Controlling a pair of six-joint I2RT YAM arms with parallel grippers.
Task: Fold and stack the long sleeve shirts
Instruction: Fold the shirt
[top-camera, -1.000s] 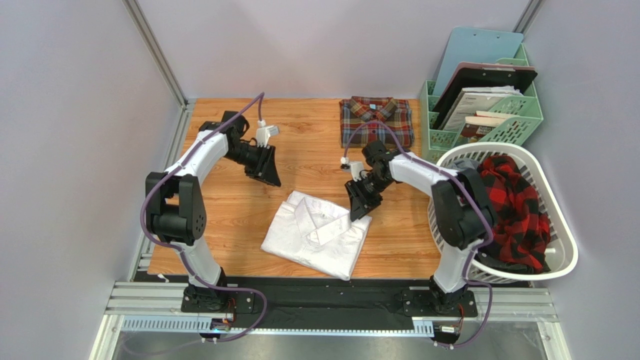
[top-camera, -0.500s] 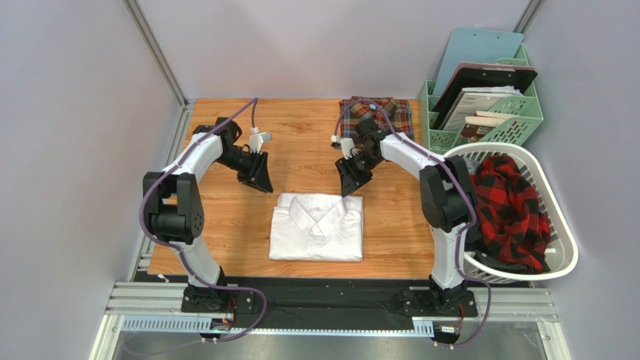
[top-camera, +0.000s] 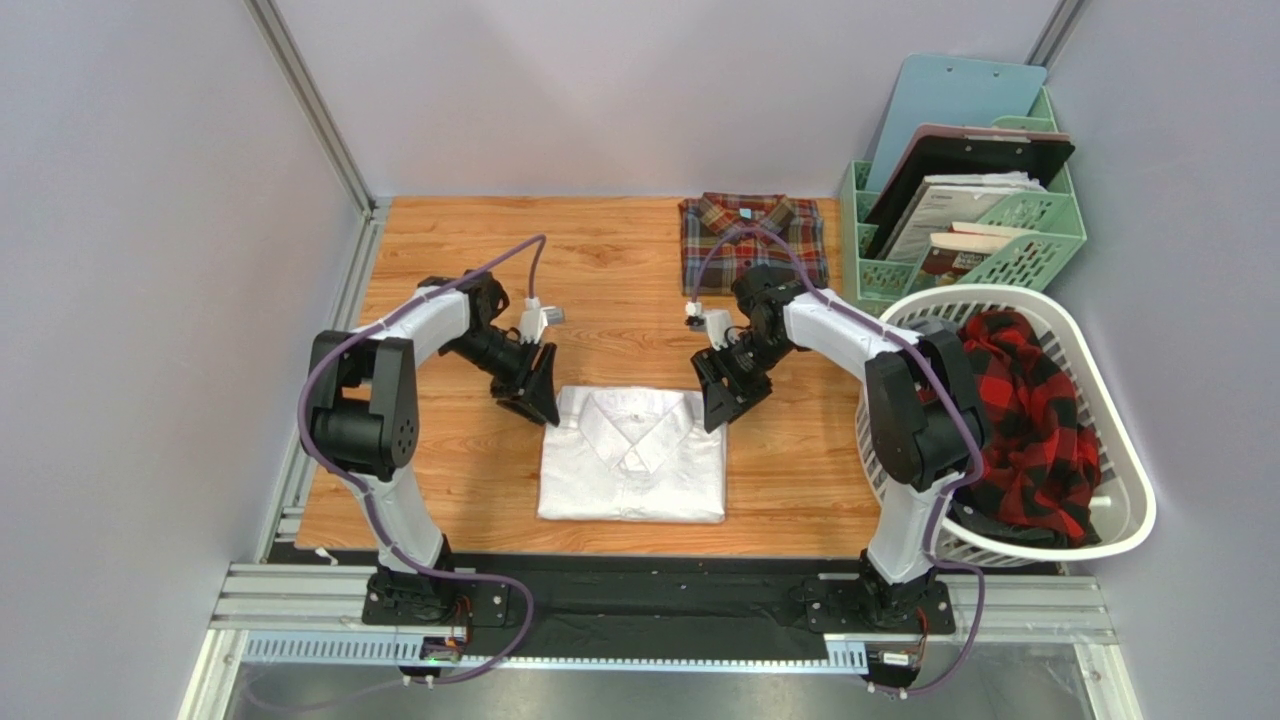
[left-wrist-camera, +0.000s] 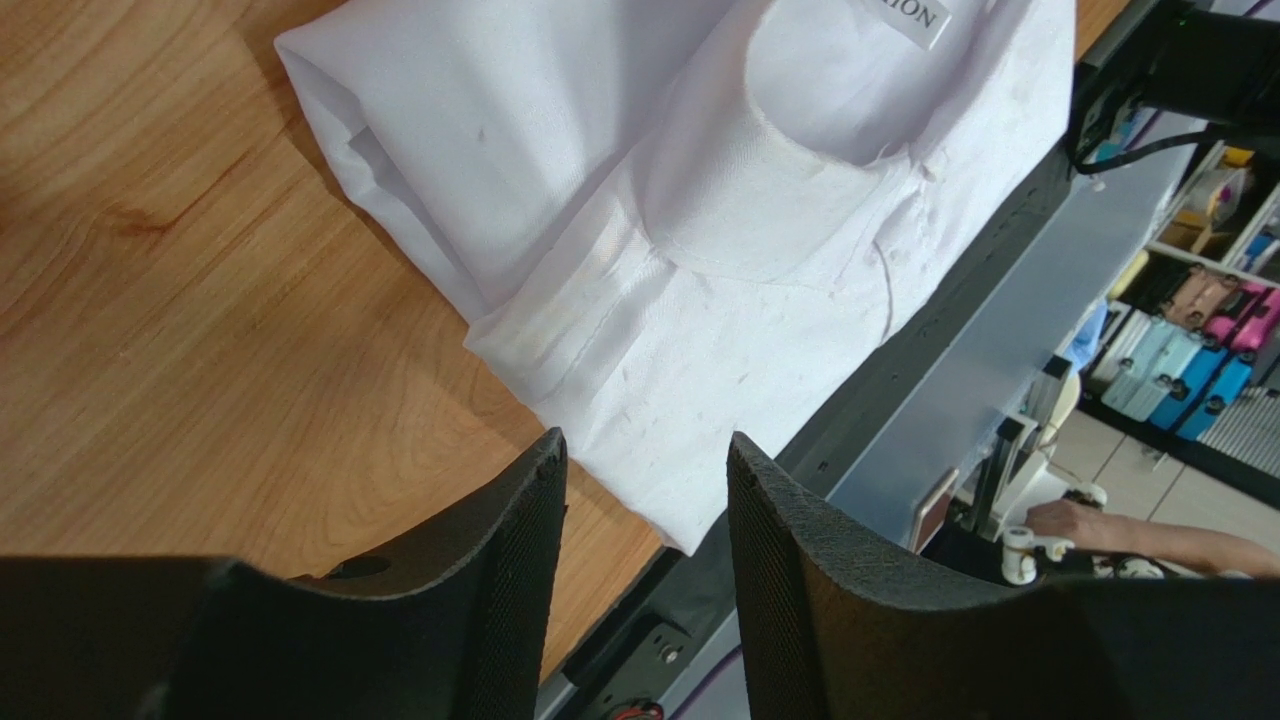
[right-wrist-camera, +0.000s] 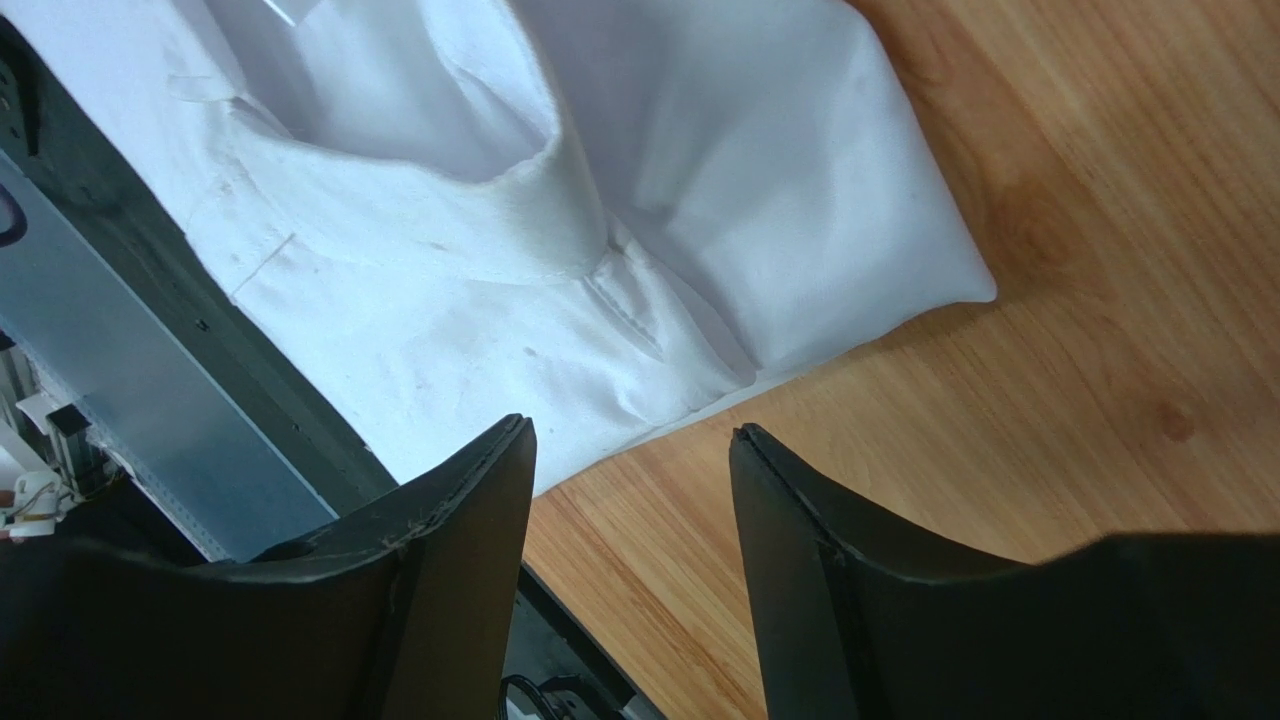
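A folded white long sleeve shirt (top-camera: 631, 458) lies collar-up near the table's front middle; it also fills the left wrist view (left-wrist-camera: 706, 195) and the right wrist view (right-wrist-camera: 496, 195). A folded plaid shirt (top-camera: 751, 240) rests at the back of the table. My left gripper (top-camera: 544, 408) hovers at the white shirt's far left corner, open (left-wrist-camera: 646, 465) with nothing between its fingers. At the shirt's far right corner my right gripper (top-camera: 715, 413) is likewise open (right-wrist-camera: 631, 450) and holds nothing.
A white laundry basket (top-camera: 1120, 450) with a red-and-black plaid garment (top-camera: 1037, 420) stands at the right. A green organiser (top-camera: 1052, 225) with clipboards and papers sits at the back right. Grey walls close in the left and back sides.
The white shirt went from skewed to square with the table edge. Both grippers drew back from it, then came down to its far corners, and their jaws opened wider.
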